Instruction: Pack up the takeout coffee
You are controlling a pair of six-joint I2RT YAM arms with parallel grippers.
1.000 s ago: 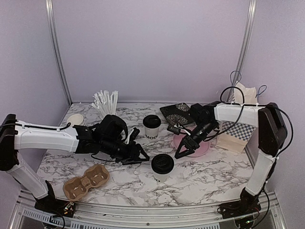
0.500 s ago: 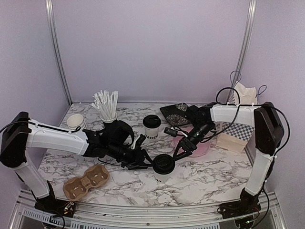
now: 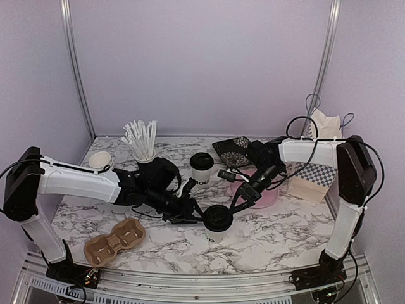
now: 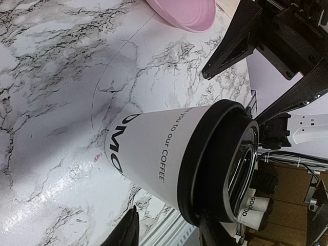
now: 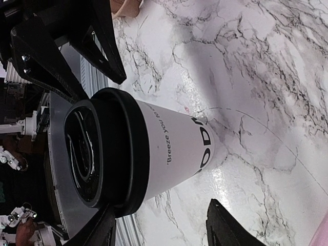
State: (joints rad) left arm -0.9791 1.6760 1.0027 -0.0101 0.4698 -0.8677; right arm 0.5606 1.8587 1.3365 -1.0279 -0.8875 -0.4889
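The front coffee cup (image 3: pixel 216 223) stands upright on the marble table (image 3: pixel 285 237), toward the near edge and about midway between the two arms, with its black lid on and black lettering along its white side. The back coffee cup (image 3: pixel 202 168), also lidded and upright, stands farther back and slightly to the left, apart from the first. The left gripper (image 3: pixel 193 213) sits low at the front cup's left side with its fingers spread. Its wrist view shows the cup just ahead of the tips rather than pinched between them, and I cannot tell whether a tip touches the lid. The right gripper (image 3: pixel 234 204) comes in from the opposite side, likewise spread and gripping nothing, with its tips close to the lid's right edge. Under the right arm lies a pink plate (image 3: pixel 269 199). To its right stands a paper bag (image 3: pixel 313 180) with a checkered patch, and behind it a dark patterned dish (image 3: pixel 234 151). A cardboard cup carrier (image 3: pixel 115 241) with two wells lies flat at the front left, well apart from both cups. At the back left are a black cup of white straws (image 3: pixel 142 142) and, beside it, a stack of white cups (image 3: pixel 100 160).
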